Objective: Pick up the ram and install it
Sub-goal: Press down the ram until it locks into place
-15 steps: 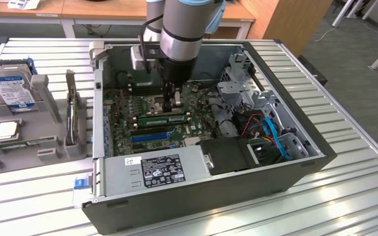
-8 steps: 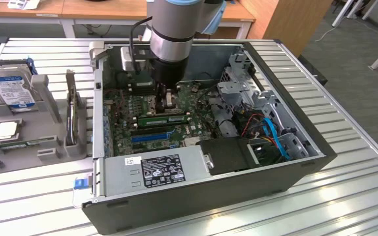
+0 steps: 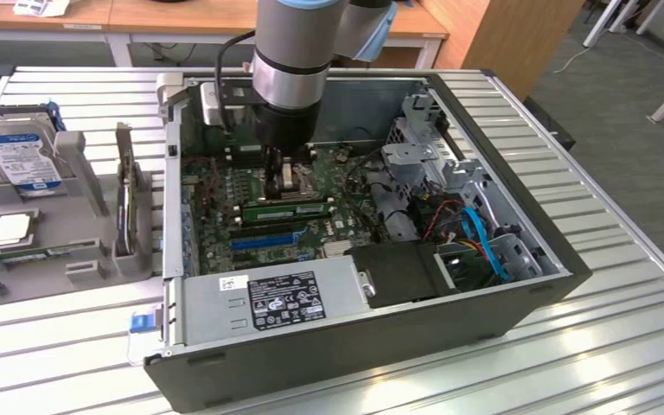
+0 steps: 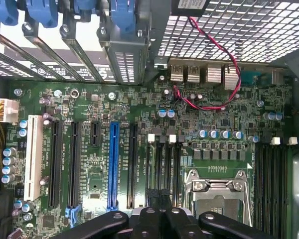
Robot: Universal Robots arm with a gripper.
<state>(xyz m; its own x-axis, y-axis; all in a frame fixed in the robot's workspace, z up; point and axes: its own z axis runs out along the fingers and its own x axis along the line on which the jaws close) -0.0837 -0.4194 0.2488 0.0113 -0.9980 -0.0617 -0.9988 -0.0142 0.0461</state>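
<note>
a lab workshop: open computer case (image 3: pixel 367 346) on a slatted metal bench (image 3: pixel 609 346), wooden desks (image 3: pixel 170 17) behind

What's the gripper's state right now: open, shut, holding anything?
Gripper: shut, fingers together above the motherboard inside the computer case; nothing seen between them. A ram stick lies on the board in the exterior view.

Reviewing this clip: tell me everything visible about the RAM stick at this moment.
The ram is a long, narrow green circuit-board stick with a pale label along its face. In the exterior view it sits on the motherboard inside the open computer case, running across it toward the exterior view's right, just in front of the processor socket and behind the blue slot. It appears to rest in or along a memory slot; whether it is fully latched cannot be told. Nothing grips it.
</note>
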